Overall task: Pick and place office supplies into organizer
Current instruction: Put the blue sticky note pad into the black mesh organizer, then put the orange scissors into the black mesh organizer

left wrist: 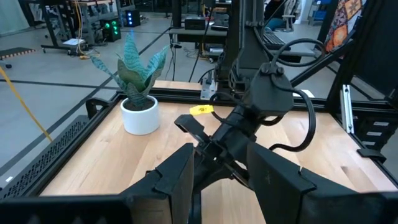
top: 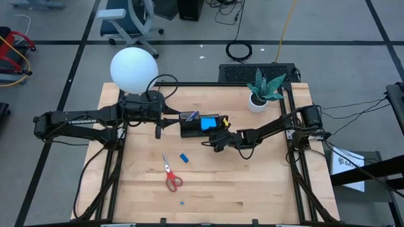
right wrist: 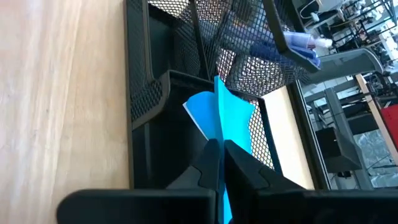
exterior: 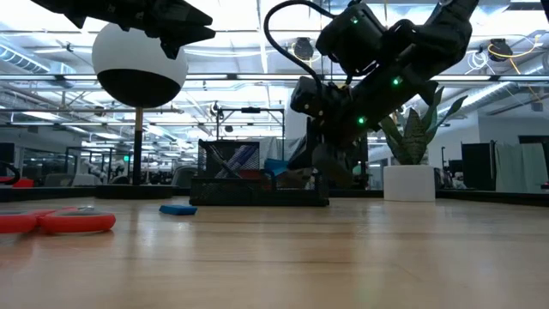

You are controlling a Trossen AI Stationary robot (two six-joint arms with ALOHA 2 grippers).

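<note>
The black mesh organizer (top: pixel 189 129) stands at the table's far middle, with pens (right wrist: pixel 292 40) in its taller section. My right gripper (right wrist: pixel 221 163) is shut on the bright blue note pad (right wrist: pixel 227 115), over the organizer's lower section (right wrist: pixel 168 130). Red-handled scissors (top: pixel 172 180) and a small blue eraser (top: pixel 184 157) lie flat on the wood, nearer the front. My left gripper (left wrist: pixel 221 168) hovers open just left of the organizer, with nothing between its fingers. My right gripper pinches the note pad's near edge (right wrist: pixel 219 134) between its two fingers (right wrist: pixel 239 168). It comes slanting down from the table's right side. The pad is tilted, its broad face up, beyond the fingertips, inside the organizer's lower section; whether it rests on the floor I cannot tell.
A lamp with a white globe (top: pixel 134 69) stands at the far left, a potted plant (top: pixel 262 91) at the far right. A tiny blue bit (top: pixel 182 203) lies near the front edge. Bare wood stretches around the scissors.
</note>
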